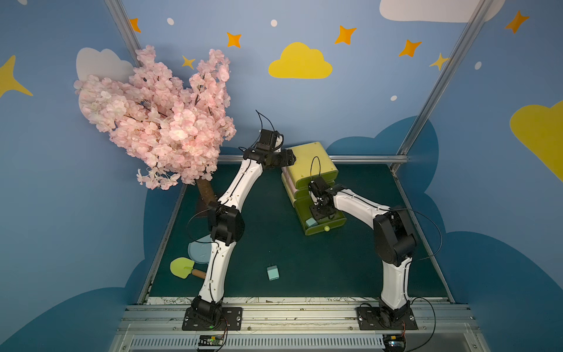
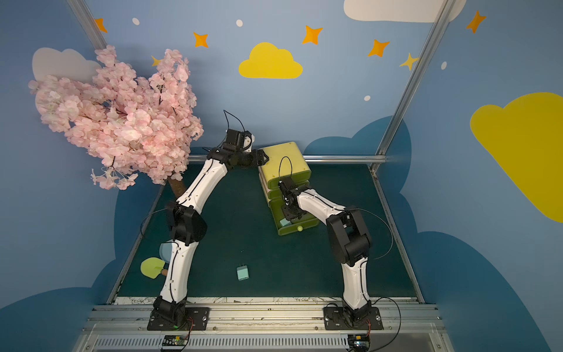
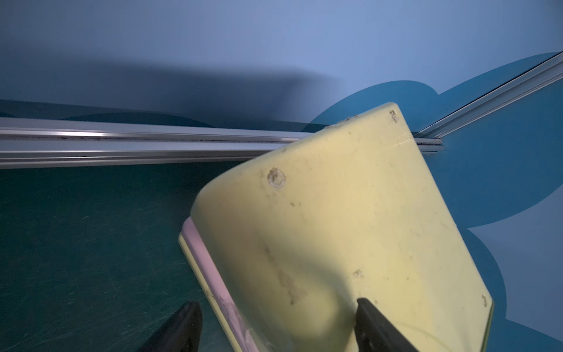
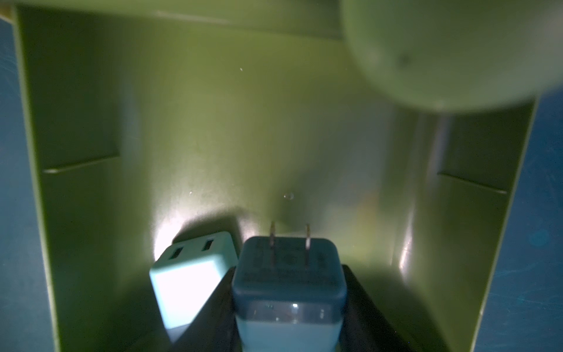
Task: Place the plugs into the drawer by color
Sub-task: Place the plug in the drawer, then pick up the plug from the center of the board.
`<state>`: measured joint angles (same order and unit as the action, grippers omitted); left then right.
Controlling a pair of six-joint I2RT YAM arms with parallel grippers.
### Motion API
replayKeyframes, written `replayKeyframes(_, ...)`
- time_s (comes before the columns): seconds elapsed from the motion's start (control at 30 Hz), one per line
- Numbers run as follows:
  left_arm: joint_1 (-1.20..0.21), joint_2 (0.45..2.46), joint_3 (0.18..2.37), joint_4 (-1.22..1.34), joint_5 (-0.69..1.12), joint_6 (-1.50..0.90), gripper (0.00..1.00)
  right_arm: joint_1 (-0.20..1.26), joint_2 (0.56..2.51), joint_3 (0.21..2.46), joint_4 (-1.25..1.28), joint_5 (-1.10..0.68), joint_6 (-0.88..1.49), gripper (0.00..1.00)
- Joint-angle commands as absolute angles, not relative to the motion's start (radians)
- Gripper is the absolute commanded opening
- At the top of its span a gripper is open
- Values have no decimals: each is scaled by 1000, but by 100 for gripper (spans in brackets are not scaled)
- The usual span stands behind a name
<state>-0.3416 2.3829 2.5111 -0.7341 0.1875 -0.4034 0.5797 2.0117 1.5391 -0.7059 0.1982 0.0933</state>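
Presently | our right gripper (image 1: 318, 213) pinched a blue plug (image 4: 289, 289) inside the bottom drawer (image 4: 213, 122) | left gripper (image 3: 278, 318) stood half-open, empty | next needed: release.

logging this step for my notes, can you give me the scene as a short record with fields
cabinet: three drawers, bottom drawer pulled open
right gripper: inside the bottom drawer, holding a blue plug, prongs pointing away from the wrist
second plug: blue, lying in the same drawer
third plug: blue, on the mat near the front
left gripper: jaws apart, astride the cabinet's top corner
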Motion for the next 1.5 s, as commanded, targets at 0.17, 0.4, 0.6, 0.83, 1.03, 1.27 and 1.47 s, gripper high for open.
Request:
replayKeyframes(0.17,-337,2424,2514,-827,179,-376,80,569,2018,1559,-724,159,101,53)
replayKeyframes(0.4,-337,2424,2513,-826,183,-380,80,572,1938,1536,-719,106,112,53)
replayKeyframes(0.6,-337,2430,2513,-825,189,-383,80,589,1784,1488,-715,85,110,56)
replayKeyframes(0.83,-338,2416,2511,-824,194,-388,80,786,1642,1322,-569,16,141,55)
replayKeyframes(1.03,-339,2416,2511,-824,201,-394,80,1039,1705,1280,-440,24,154,54)
replayKeyframes(1.27,-344,2407,2511,-825,199,-392,80,1231,1839,1341,-466,88,108,58)
replayKeyframes(1.47,-343,2398,2511,-827,194,-387,80,1287,1942,1420,-551,141,103,74)
